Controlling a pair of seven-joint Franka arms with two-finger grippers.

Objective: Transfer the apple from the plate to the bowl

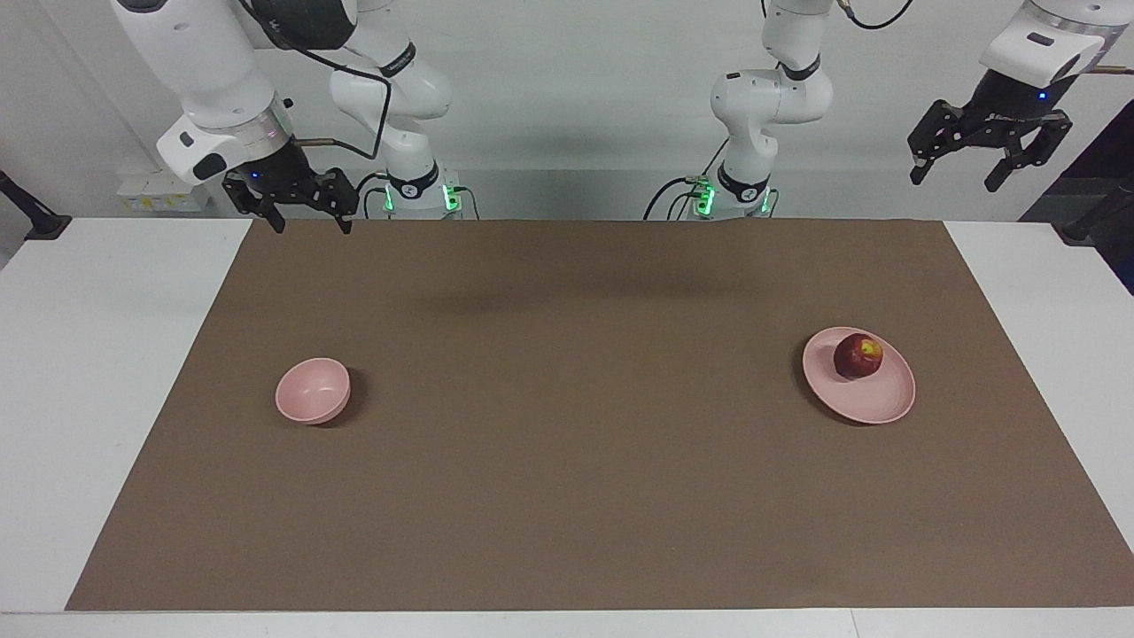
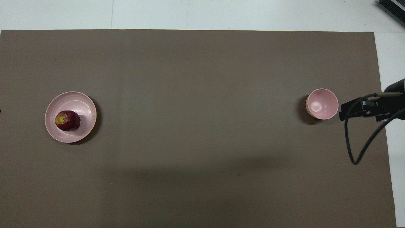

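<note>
Apple (image 1: 858, 355) on plate (image 1: 873, 403), toward left arm's end | bowl (image 1: 312, 390) well apart, right arm's end, empty | left gripper (image 1: 990, 151) and right gripper (image 1: 292, 206) both raised, jaws apart, holding nothing | we come straight down, pinch apple's widest part (round, may roll) | mat (image 1: 567, 443) between is bare, we lift above both rims.

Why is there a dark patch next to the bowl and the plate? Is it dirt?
No, just shadows. In the overhead view one hugs the bowl toward the table's middle, another curves beside the plate; in the facing view both show on the brown mat too.
</note>
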